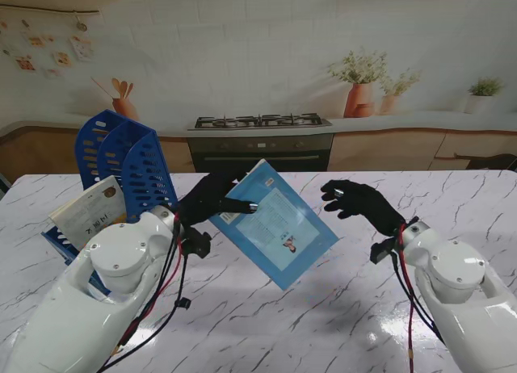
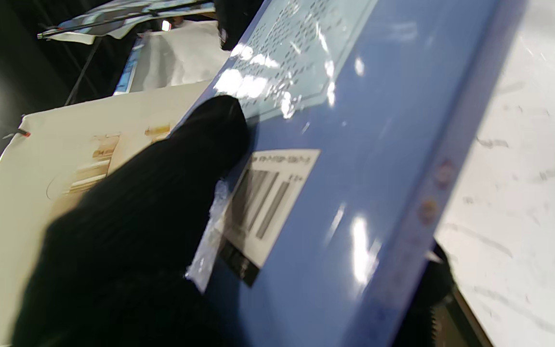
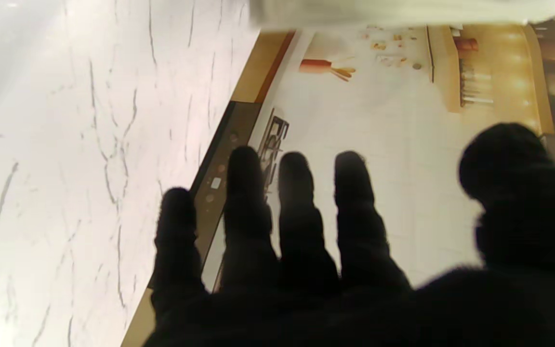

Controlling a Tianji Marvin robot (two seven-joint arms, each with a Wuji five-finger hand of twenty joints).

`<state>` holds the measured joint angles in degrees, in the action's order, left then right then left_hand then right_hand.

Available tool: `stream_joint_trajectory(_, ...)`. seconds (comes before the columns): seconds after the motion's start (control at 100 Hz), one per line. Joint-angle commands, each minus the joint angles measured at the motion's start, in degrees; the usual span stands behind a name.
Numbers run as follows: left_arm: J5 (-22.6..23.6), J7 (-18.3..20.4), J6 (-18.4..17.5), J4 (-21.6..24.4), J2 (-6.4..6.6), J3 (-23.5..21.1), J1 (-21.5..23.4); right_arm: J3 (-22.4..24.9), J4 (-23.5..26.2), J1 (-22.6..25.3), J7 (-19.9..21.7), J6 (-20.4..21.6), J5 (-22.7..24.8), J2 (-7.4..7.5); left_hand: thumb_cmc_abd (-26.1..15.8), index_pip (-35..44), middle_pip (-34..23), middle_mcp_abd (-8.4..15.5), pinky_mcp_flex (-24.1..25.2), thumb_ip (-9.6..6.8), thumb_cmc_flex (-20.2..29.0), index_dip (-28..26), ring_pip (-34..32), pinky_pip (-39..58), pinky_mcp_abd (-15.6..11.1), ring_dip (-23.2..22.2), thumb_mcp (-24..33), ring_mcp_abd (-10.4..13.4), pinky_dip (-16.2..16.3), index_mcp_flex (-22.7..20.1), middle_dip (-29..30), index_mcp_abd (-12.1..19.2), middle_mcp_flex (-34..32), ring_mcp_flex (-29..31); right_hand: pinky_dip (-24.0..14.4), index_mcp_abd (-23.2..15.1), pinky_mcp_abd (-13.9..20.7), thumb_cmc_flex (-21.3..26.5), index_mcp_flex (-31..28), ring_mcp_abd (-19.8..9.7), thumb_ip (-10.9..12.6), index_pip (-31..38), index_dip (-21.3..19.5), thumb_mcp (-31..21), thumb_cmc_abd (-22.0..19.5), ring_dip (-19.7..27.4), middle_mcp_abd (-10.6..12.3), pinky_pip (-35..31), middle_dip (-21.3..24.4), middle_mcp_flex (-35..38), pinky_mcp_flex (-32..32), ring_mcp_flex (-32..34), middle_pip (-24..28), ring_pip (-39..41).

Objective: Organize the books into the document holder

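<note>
- The blue book is held tilted above the white marbled desk, between the two arms; its glossy back cover faces up, showing a pale text panel and a small figure too small to read.
- In the left wrist view the blue book shows a white barcode label with a curling strip of clear film; its print is blurred.
- The left hand, black-gloved, is clamped on the book's left corner; the fingers under the cover are hidden.
- The right hand hovers just beside the book's right edge, fingers spread, gripping nothing.
- The blue slatted plastic document holder stands at the left, partly hidden by the left arm; a cream book leans in it.
</note>
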<state>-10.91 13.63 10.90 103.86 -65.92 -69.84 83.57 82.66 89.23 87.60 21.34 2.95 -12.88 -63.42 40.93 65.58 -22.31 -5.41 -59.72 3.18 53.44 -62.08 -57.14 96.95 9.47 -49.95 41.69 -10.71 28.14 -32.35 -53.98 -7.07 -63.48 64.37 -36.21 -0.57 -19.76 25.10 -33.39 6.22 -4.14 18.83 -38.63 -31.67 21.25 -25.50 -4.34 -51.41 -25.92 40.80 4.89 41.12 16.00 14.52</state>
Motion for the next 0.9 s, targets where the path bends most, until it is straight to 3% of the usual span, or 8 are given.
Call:
stream_joint_trajectory(0.0, 1.2, 0.7, -0.4, 2.0, 1.07, -1.5, 1.0, 0.2, 0.5, 0.5, -0.4, 0.0, 0.7, -0.32, -3.6, 9.3, -0.7, 3.5, -2.0, -2.24, 7.7, -3.6, -6.0, 9.0, -15.1, -0.5, 13.7, 5.3, 1.1, -4.6, -1.0, 13.6, -0.9, 7.9, 0.6, 0.3, -8.1, -2.8, 1.9, -0.4, 1.7, -0.6, 0.9, 1.0, 0.7, 0.8, 0.7, 0.5, 0.4, -1.4, -0.8, -0.7, -0.7, -1.2)
stream_joint_trajectory(0.06, 2.9, 0.9, 1.1, 4.3, 1.42, -3.3, 2.3, 0.6, 0.7, 0.8, -0.7, -0.1, 0.5, -0.41, -3.2, 9.3, -0.6, 2.1, -2.0, -2.28, 8.0, -3.7, -6.0, 9.0, -15.1, -0.5, 13.7, 5.0, 1.1, -4.7, -1.0, 13.5, -1.0, 7.9, 0.6, 0.2, -8.1, -2.8, 1.8, -0.4, 1.7, -0.5, 0.9, 0.9, 0.9, 0.8, 0.8, 0.7, 0.4, -1.2, -0.8, -0.5, -0.7, -1.2)
stream_joint_trajectory(0.07, 3.2, 1.0, 1.3, 4.6, 1.50, -3.7, 2.5, 0.7, 0.7, 0.8, -0.8, -0.2, 0.4, -0.46, -3.6, 9.3, -0.7, 3.4, -2.0, -2.29, 7.7, -3.8, -6.0, 9.0, -15.0, -0.5, 13.6, 5.1, 1.1, -4.7, -1.1, 13.5, -1.0, 7.8, 0.6, 0.2, -8.1, -2.8, 1.7, -0.3, 1.7, -0.5, 0.9, 0.9, 1.0, 0.7, 0.8, 0.8, 0.4, -1.1, -0.8, -0.5, -0.7, -1.3)
stream_joint_trajectory(0.1, 4.3, 1.5, 1.7, 5.6, 1.78, -4.6, 3.0, 0.8, 0.8, 1.0, -1.1, -0.4, -0.1, -0.58, -3.7, 9.2, -0.8, 3.7, -2.0, -2.33, 7.6, -3.8, -6.0, 9.0, -15.0, -0.5, 13.7, 5.2, 1.1, -4.6, -1.1, 13.6, -1.0, 7.8, 0.6, 0.4, -8.0, -2.8, 1.6, -0.3, 1.7, -0.5, 0.9, 0.8, 1.1, 0.7, 0.7, 0.9, 0.3, -1.0, -0.9, -0.4, -0.7, -1.3)
stream_joint_trajectory(0.41, 14.9, 3.4, 9.3, 17.6, 3.35, -15.5, 10.9, 1.5, 0.4, 1.3, -1.4, -0.6, -0.4, -0.71, -3.7, 9.2, -0.8, 4.1, -2.1, -2.47, 7.4, -4.1, -6.3, 9.4, -15.3, -0.8, 13.7, 5.3, 1.4, -4.6, -1.0, 14.1, -0.9, 7.8, 0.5, 0.2, -8.1, -3.3, 1.3, -0.5, 1.7, -0.3, 1.1, 0.3, 1.6, 0.5, 0.9, 1.5, 0.2, -0.5, -0.8, -0.1, -0.5, -1.4)
stream_joint_trajectory(0.63, 19.0, 2.3, 13.4, 22.8, 3.27, -21.9, 16.2, 2.0, 0.0, 1.5, -1.0, -0.5, -0.1, -0.59, -3.9, 9.1, -0.8, 4.2, -2.1, -2.57, 7.4, -4.3, -6.3, 9.7, -15.1, -1.0, 13.3, 5.1, 1.6, -4.5, -1.0, 14.4, -0.9, 7.7, 0.6, 0.3, -8.1, -3.3, 1.2, -0.4, 1.6, -0.2, 1.2, 0.1, 1.8, 0.4, 1.1, 2.1, 0.1, -0.4, -1.0, 0.0, -0.5, -1.4)
stream_joint_trajectory(0.89, 19.1, 2.2, 17.2, 26.5, 3.09, -29.7, 20.0, 3.0, -0.1, 1.8, 0.1, -0.7, 0.0, -0.32, -4.1, 9.1, -0.9, 4.3, -2.0, -2.79, 7.5, -4.5, -6.3, 9.5, -14.9, -1.3, 13.2, 4.9, 1.6, -4.7, -1.2, 14.4, -0.9, 7.7, 0.7, 0.3, -8.0, -3.5, 1.3, -0.5, 1.6, -0.2, 1.3, 0.1, 1.7, 0.4, 1.2, 2.7, 0.1, -0.3, -1.1, 0.0, -0.5, -1.5)
